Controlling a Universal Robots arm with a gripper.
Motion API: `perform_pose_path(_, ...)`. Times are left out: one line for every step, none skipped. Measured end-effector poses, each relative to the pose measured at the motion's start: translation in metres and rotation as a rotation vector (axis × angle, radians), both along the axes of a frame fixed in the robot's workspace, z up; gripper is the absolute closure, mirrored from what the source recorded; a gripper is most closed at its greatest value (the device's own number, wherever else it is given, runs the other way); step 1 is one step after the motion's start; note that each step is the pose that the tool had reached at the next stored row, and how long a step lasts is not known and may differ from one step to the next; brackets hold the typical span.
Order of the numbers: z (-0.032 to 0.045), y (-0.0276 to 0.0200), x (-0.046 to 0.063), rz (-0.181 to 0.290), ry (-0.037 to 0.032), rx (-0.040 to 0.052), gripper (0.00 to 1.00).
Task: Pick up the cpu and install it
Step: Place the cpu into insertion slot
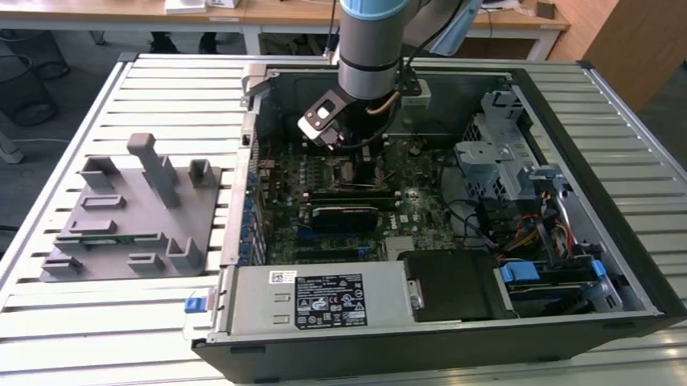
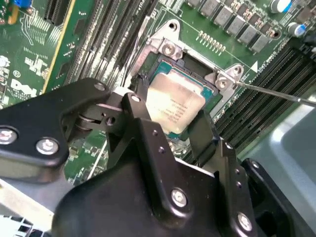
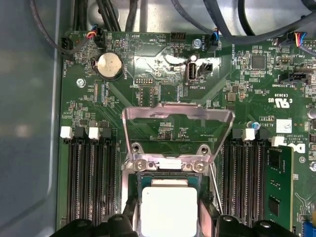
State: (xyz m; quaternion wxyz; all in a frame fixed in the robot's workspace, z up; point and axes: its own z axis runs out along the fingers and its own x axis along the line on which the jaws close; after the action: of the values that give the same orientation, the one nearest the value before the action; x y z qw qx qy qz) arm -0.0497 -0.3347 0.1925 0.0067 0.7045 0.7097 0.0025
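Exterior view: one open computer case (image 1: 429,350) stands on the slatted counter (image 1: 161,80), with one grey tray (image 1: 124,211) beside it. In both wrist views we see one cpu (image 2: 175,106) (image 3: 169,210) lying in the socket (image 2: 167,48), straddled by the pincer (image 2: 170,112). We cannot tell whether it grips. The first wrist view adds one coin battery (image 3: 109,65).

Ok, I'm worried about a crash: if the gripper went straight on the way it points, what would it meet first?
Probably the chip, right ahead of the gripper, over the open socket on the board. Whether the chip is already seated there is unclear.
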Motion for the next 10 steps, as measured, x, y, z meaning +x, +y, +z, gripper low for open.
perform_pose_path(0.0005,0.0000,0.0000,0.000,0.0002,-0.0003,0.40)
perform_pose_path(0.0011,-0.0001,0.0000,0.000,0.0001,-0.0002,0.40)
perform_pose_path(0.0014,0.0000,0.0000,0.000,0.0000,0.0001,0.40)
perform_pose_path(0.0017,0.0000,0.0000,0.000,-0.0001,0.0001,0.40)
perform_pose_path(0.0020,0.0000,0.0000,0.000,0.0000,0.0001,0.40)
perform_pose_path(0.0023,0.0000,0.0000,0.000,0.0000,0.0000,0.40)
perform_pose_path(0.0027,0.0000,0.0000,0.000,0.0001,-0.0001,0.40)
perform_pose_path(0.0032,0.0000,0.0000,0.000,0.0001,-0.0001,0.40)
perform_pose_path(0.0037,0.0000,0.0000,0.000,0.0000,0.0000,0.40)
perform_pose_path(0.0044,0.0000,0.0000,0.000,0.0000,0.0000,0.40)
